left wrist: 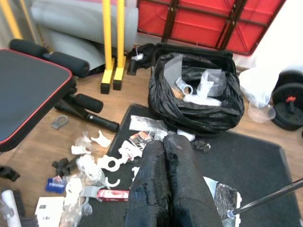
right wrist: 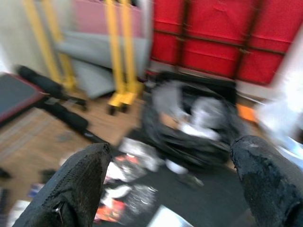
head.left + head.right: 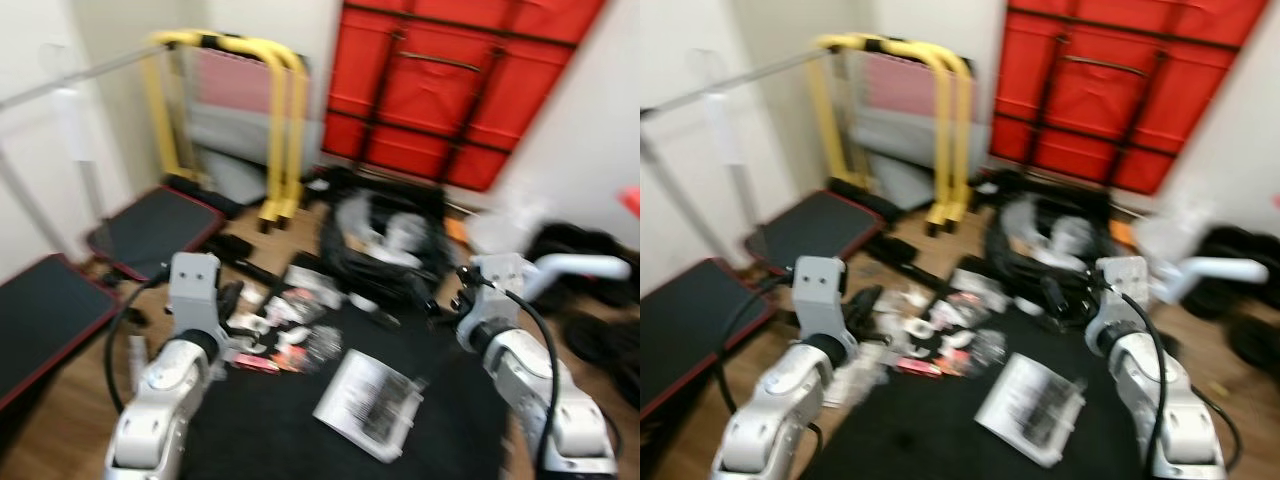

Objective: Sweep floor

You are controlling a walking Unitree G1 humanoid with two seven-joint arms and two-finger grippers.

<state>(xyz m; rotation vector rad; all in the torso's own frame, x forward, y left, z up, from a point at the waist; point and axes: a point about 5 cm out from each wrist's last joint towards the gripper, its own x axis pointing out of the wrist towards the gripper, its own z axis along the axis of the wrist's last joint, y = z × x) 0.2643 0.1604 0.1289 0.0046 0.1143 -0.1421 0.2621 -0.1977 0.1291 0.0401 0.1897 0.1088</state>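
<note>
Litter strewn over wood floor, left pincer clenched, right pincer released.

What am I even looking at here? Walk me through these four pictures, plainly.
A humanoid robot is looking down at a cluttered room. Two pictures come from its head, two from cameras on its wrists. The silver arms are its own: the left gripper has its black fingers pressed together; the right gripper has its fingers spread wide. Neither holds anything. On the wooden floor lie a black mat, a scatter of white plastic scraps and wrappers, and an open black rubbish bag holding waste. Behind stand a yellow frame and a red panel.
</note>
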